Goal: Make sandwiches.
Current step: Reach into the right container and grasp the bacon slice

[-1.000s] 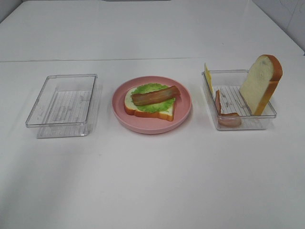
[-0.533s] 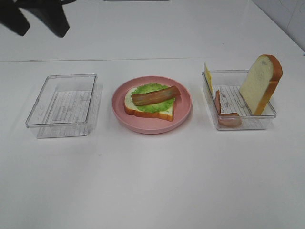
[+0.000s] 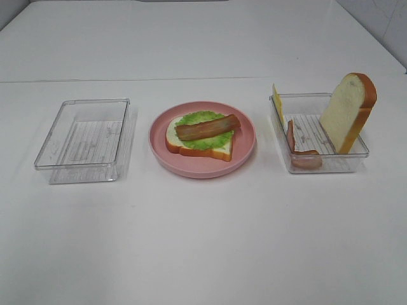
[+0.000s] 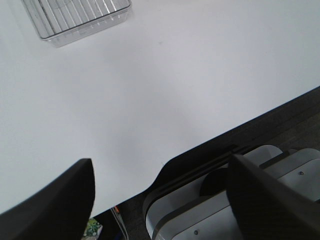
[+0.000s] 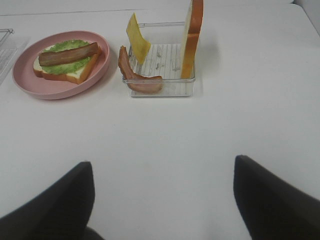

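Note:
A half-built sandwich (image 3: 202, 135) lies on the pink plate (image 3: 245, 152): a bread slice topped with green lettuce (image 3: 198, 119) and a bacon strip (image 3: 207, 127). In the right wrist view the same sandwich (image 5: 67, 61) sits far ahead and to the left. The clear tray on the right (image 3: 299, 166) holds an upright bread slice (image 3: 346, 111), a yellow cheese slice (image 3: 277, 100) and a curled bacon strip (image 3: 304, 157). My right gripper (image 5: 162, 162) is open over bare table, well short of that tray (image 5: 159, 90). My left gripper (image 4: 160, 160) is open above the table's front edge. Neither gripper shows in the exterior view.
An empty clear tray (image 3: 82, 140) stands left of the plate; its corner (image 4: 80, 20) shows in the left wrist view. Below the table edge in that view are the dark floor and a grey robot base (image 4: 260, 200).
Half a second ago a dark arm showed at the top left corner of the exterior view; it is out of view now. The food and trays have not moved.

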### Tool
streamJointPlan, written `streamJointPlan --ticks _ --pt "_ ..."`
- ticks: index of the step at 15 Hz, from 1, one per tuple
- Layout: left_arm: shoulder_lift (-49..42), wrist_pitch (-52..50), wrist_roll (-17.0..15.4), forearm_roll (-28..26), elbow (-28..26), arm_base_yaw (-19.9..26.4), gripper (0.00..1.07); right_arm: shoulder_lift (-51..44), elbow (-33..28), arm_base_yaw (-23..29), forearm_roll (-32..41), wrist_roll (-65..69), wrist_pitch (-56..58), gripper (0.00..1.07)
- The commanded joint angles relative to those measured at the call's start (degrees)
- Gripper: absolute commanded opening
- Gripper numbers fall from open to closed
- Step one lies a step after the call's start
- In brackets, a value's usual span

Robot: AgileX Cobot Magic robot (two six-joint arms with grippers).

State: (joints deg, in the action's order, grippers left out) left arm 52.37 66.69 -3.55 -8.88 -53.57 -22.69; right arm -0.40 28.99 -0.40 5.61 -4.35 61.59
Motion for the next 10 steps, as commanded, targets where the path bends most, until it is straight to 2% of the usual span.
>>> streamJointPlan --ticks 1,4,8,10 --pt "-12.5 -1.7 0.1 0.2 9.3 -0.4 0.7 -0.7 -0.1 -0.2 0.2 -0.5 -0.7 0.73" --pt "-29.6 -1.5 1.2 0.3 18.0 -0.4 0.7 -0.7 -0.1 -0.2 0.2 -0.5 -0.7 0.73" --pt "-45.7 1.2 1.8 0.2 20.9 -0.4 0.7 -0.6 -0.1 -0.2 -0.5 0.2 -0.7 0.73" --pt "-52.7 3.6 4.8 0.2 20.9 -0.4 0.7 -0.1 -0.1 -0.2 -0.2 0.6 -0.7 0.73"
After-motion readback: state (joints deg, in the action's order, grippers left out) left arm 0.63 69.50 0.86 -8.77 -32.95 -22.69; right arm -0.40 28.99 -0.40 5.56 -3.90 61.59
